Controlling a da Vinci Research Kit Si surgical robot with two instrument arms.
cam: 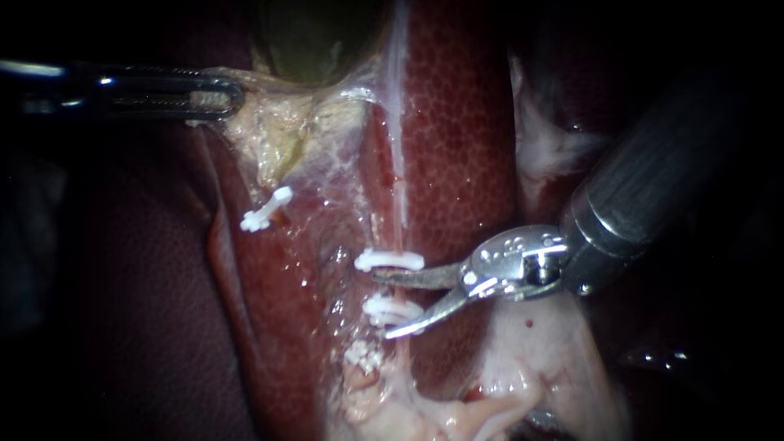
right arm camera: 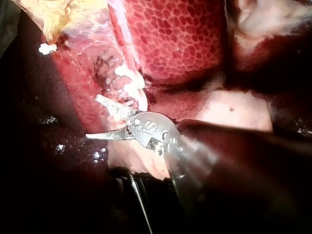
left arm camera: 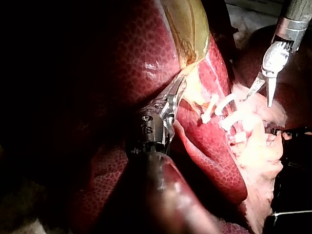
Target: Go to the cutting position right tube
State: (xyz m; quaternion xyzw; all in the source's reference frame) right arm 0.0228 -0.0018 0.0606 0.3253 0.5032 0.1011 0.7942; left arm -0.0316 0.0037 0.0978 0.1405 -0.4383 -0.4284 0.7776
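Endoscope view: shows the right instrument [cam: 382,304] entering from the right, claw spread wide and gripping nothing. Shows its blades reaching across the right tube [cam: 399,163], a pale strand running down the liver [cam: 457,122]. Places the upper blade just under the upper of two white clips [cam: 389,260] and the lower blade along the lower one. Shows the left instrument [cam: 214,98] entering from the left, claw clamped on the pale edge of the gallbladder [cam: 306,37].

Left wrist view: shows that same hold, with the spread blades near the clips.

Right wrist view: shows the blades apart beside the clipped tube; cannot tell whether touching.
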